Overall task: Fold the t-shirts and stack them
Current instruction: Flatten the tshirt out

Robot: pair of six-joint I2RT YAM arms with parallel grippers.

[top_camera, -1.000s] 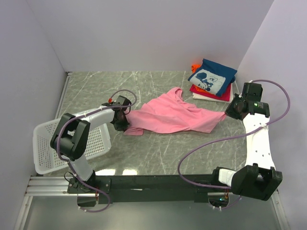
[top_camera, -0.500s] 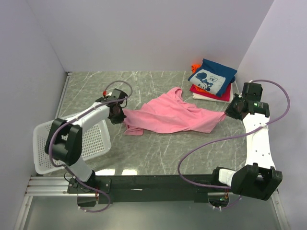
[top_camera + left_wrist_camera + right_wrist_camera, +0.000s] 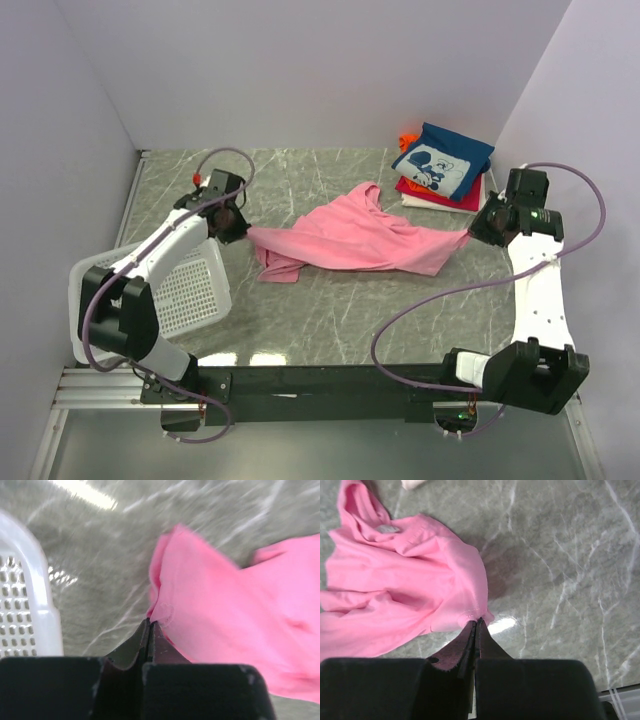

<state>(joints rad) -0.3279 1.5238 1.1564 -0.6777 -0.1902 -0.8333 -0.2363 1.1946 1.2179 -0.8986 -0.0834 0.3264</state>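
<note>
- Overhead view: the plain pink cloth t-shirt (image 3: 350,240) lies rumpled mid-way across the grey marble tabletop (image 3: 330,320). It's strung between the left gripper (image 3: 245,231) and the right gripper (image 3: 468,234). The folded pile of t-shirts (image 3: 440,168), navy cartoon print on top, sits in the far right corner. A white plastic mesh basket (image 3: 190,290) is at near left.
- Left wrist view: the jaws are pinched tight on a pink edge (image 3: 240,615). It's blurry, so it could be hem or sleeve.
- Right wrist view: the jaws are clamped on a stitched corner (image 3: 405,580) of the same shirt.
- I'd say this is the spreading step, with no fold made yet. Next they need to draw the ends apart evenly and lay it flat without either pinch slipping.
</note>
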